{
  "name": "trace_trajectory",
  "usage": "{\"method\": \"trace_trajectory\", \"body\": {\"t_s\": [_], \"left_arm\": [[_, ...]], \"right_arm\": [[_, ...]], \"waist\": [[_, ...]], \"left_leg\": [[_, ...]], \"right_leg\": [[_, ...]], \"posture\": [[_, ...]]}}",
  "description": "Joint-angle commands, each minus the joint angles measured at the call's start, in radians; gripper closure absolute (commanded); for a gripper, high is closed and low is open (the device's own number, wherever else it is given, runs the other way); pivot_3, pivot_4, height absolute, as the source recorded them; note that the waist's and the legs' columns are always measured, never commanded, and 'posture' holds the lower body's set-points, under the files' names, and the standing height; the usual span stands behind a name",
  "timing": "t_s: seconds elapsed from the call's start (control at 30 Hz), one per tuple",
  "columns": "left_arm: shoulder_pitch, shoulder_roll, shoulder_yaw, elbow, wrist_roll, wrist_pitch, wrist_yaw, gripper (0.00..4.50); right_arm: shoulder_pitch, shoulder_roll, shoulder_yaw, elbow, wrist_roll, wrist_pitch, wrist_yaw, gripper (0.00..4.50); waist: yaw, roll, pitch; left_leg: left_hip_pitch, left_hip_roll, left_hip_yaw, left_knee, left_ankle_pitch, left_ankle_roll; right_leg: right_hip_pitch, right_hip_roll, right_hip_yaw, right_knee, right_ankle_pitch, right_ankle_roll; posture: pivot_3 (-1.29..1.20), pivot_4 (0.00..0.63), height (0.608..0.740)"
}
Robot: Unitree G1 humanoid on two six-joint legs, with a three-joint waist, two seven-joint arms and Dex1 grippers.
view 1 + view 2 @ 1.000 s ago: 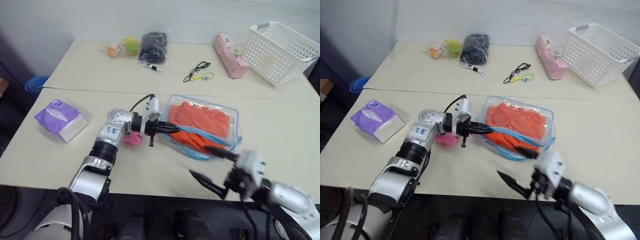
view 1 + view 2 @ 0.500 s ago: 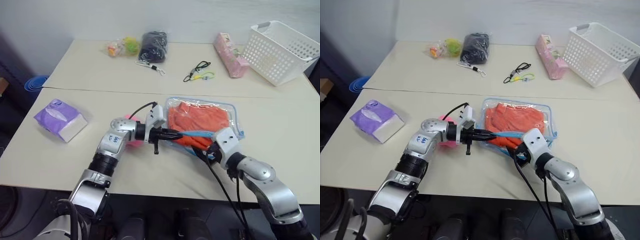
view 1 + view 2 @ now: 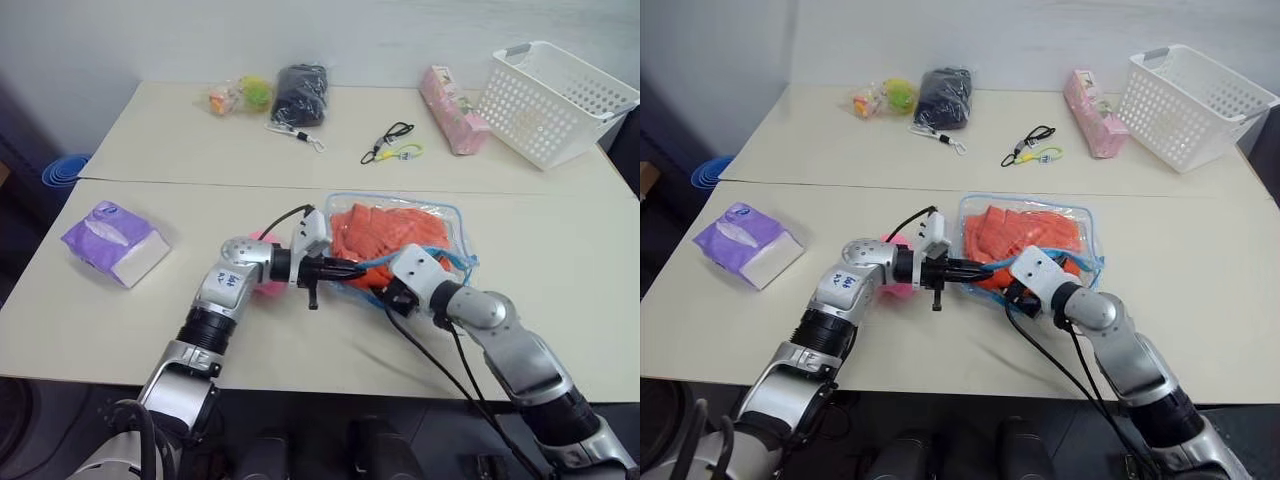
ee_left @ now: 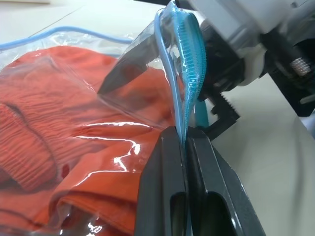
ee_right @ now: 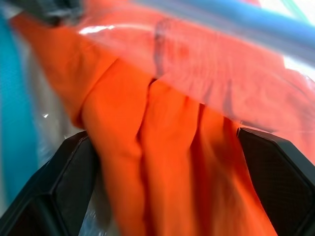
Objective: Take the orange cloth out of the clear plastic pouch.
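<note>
The clear plastic pouch (image 3: 458,216) lies flat mid-table with the orange cloth (image 3: 385,232) inside it. My left gripper (image 3: 353,267) is shut on the pouch's light blue zipper edge (image 4: 190,54) and holds that edge lifted, so the mouth gapes. My right gripper (image 3: 1008,291) is open at the mouth. In the right wrist view its black fingers (image 5: 56,189) stand on either side of folds of the orange cloth (image 5: 162,142), apart from each other.
A pink plush (image 3: 266,284) sits under my left wrist. A purple tissue pack (image 3: 112,240) lies at the left. Along the back are a toy bag (image 3: 240,95), a black bag (image 3: 300,92), a lanyard (image 3: 392,146), a pink pack (image 3: 452,96) and a white basket (image 3: 555,98).
My right arm has swung from the table's front edge up to the pouch mouth, still open. The left gripper has kept its hold on the zipper edge.
</note>
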Motion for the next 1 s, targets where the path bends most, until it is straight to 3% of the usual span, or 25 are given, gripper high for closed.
{"method": "trace_trajectory", "body": {"t_s": [0.03,0.43,0.53,0.63,0.77,0.93,1.0], "left_arm": [[-0.017,-0.011,-0.004,-0.034,-0.029,-0.006,-0.011,4.5],[-0.028,-0.045,0.058,-0.014,-0.063,0.034,0.083,4.5],[-0.021,-0.046,0.074,-0.033,-0.083,0.097,0.119,4.5],[-0.009,-0.05,0.084,-0.039,-0.09,0.138,0.157,4.5],[-0.01,-0.051,0.084,-0.055,-0.097,0.175,0.196,4.5],[0.012,-0.046,0.079,-0.089,-0.099,0.199,0.214,4.5],[0.029,-0.026,0.075,-0.104,-0.096,0.194,0.201,4.5]], "right_arm": [[0.003,0.025,-0.023,0.118,0.02,0.065,0.024,0.52],[0.002,-0.027,-0.159,0.038,0.206,0.088,0.214,4.39],[0.011,-0.023,-0.25,-0.066,0.394,0.166,0.313,4.48],[0.056,-0.108,-0.292,-0.176,0.528,0.175,0.477,4.48],[0.133,-0.244,-0.325,-0.239,0.562,0.147,0.58,4.48],[0.275,-0.323,-0.565,-0.341,0.792,0.258,0.634,4.48],[0.345,-0.361,-0.729,-0.357,0.89,0.315,0.647,4.48]], "waist": [[0.0,-0.001,-0.001],[0.004,-0.001,-0.001],[0.003,-0.001,-0.001],[0.002,-0.001,-0.001],[0.003,-0.001,0.0],[0.017,-0.001,0.0],[0.02,-0.001,0.0]], "left_leg": [[0.0,0.0,0.0,0.0,0.0,0.0],[-0.001,-0.001,-0.001,0.0,0.0,0.001],[-0.002,-0.001,-0.001,0.0,0.0,0.001],[-0.002,0.0,-0.001,0.0,0.0,0.001],[-0.002,0.0,-0.001,-0.001,-0.001,0.002],[-0.002,0.0,-0.001,-0.001,-0.001,0.002],[-0.002,0.0,-0.001,-0.002,-0.001,0.002]], "right_leg": [[0.0,0.0,0.0,0.0,0.0,0.0],[0.001,-0.001,-0.001,-0.001,0.0,0.0],[0.0,-0.001,-0.001,-0.001,0.0,0.0],[0.0,-0.001,0.0,-0.001,0.0,0.0],[0.001,-0.001,-0.001,-0.004,0.0,0.0],[0.0,-0.001,-0.001,-0.005,0.0,0.0],[0.0,-0.001,-0.001,-0.006,0.0,0.0]], "posture": [[0.0,0.15,0.74],[0.0,0.15,0.74],[0.0,0.15,0.74],[0.0,0.15,0.74],[0.0,0.15,0.74],[0.0,0.15,0.74],[0.0,0.15,0.74]]}}
